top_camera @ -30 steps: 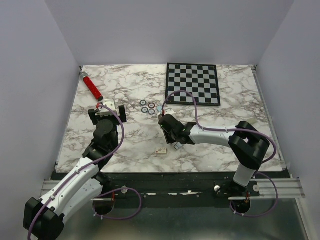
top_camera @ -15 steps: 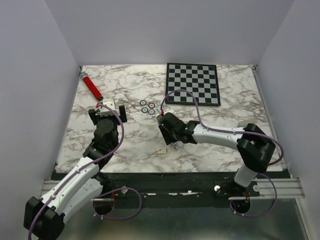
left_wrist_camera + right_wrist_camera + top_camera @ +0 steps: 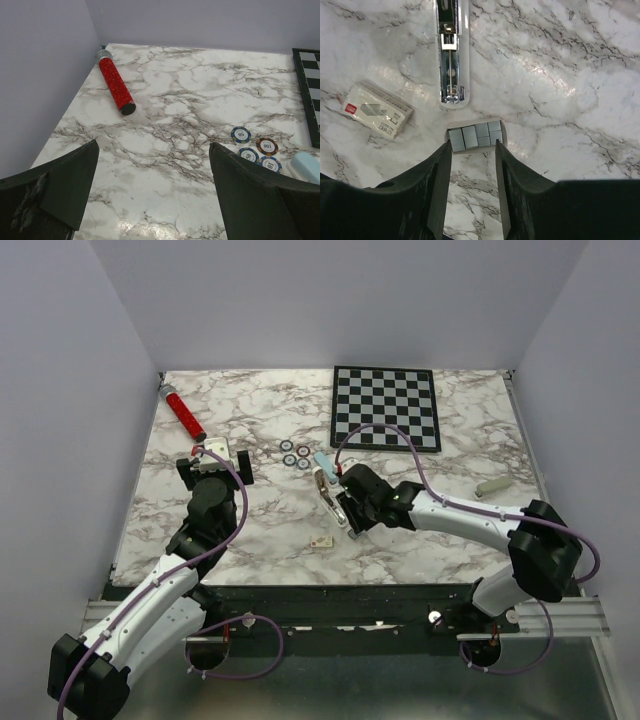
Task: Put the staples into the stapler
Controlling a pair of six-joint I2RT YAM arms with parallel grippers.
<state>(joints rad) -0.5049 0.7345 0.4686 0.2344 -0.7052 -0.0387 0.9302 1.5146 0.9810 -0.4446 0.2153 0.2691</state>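
Your right gripper (image 3: 349, 528) sat just near of the stapler (image 3: 323, 478), which lay opened beside the poker chips (image 3: 295, 453). Your left gripper (image 3: 152, 192) stood wide, empty. Right wrist view: fingers (image 3: 438, 185) pinched the staples (image 3: 475, 136), just below the stapler's (image 3: 452, 52) near end.

staples (image 3: 475, 136) just below stapler (image 3: 452, 52), box (image 3: 376, 109) left
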